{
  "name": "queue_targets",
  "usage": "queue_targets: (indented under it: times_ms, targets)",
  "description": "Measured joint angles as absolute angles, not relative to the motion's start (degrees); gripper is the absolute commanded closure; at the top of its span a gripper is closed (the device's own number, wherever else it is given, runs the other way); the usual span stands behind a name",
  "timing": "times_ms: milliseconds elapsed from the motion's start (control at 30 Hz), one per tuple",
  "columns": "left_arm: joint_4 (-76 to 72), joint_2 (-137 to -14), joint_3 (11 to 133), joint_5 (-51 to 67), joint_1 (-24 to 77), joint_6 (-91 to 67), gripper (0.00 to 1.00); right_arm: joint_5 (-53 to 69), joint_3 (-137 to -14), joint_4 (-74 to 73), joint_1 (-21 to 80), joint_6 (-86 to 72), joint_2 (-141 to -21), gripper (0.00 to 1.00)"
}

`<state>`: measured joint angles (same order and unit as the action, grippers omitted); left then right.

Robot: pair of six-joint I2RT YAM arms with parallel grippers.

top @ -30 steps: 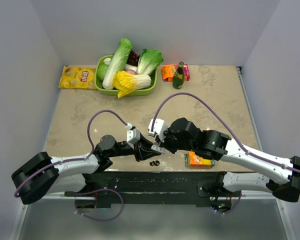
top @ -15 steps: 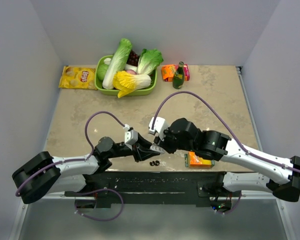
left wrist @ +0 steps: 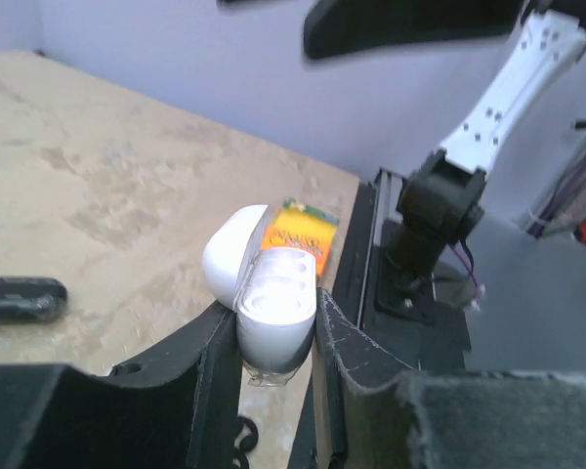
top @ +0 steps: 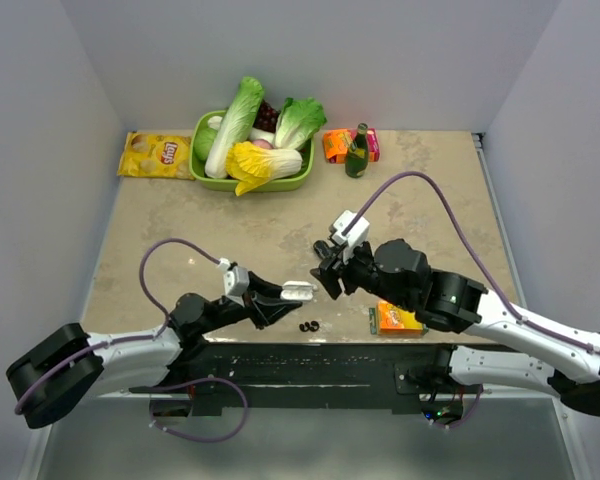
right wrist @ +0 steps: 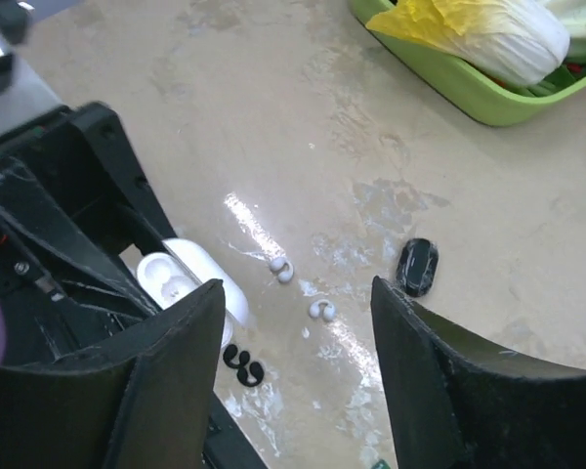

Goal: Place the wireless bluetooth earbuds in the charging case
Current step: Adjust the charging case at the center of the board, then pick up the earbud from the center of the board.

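Left claw (left wrist: 272, 337) grips open charging case (left wrist: 273, 285) | right claw (right wrist: 295, 293) spread, empty

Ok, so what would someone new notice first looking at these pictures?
The open white charging case pinched in the left claw, near the front edge of the table, draws the eye first. Next comes the green basket heaped with leafy vegetables at the far edge. Two white earbuds lie loose on the table beneath the open right claw.
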<state>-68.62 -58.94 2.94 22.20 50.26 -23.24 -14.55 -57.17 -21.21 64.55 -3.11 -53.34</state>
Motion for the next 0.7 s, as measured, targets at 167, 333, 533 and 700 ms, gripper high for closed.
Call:
queue_targets:
  times_ms: [167,333,533,700]
  targets:
    - [-69.32,-50.35,2.81,15.92,50.26,-25.02,1.00,-18.09,-50.00,-17.63,64.53,-9.10,-56.05,0.52]
    - [-67.33,-41.91,2.79,12.49,50.26,-25.12,1.00,-19.42,-44.71,-14.74,64.47,-13.80,-66.50,0.60]
    - [-61.14,-35.51,2.79,10.66,50.26,-24.69,1.00,-16.03,-42.04,-8.91,56.75,-17.47,-72.55,0.82]
    - [-57.67,-33.12,2.76,9.93,50.26,-24.40,1.00,-11.92,-40.21,-4.25,51.68,-19.03,-77.17,0.87]
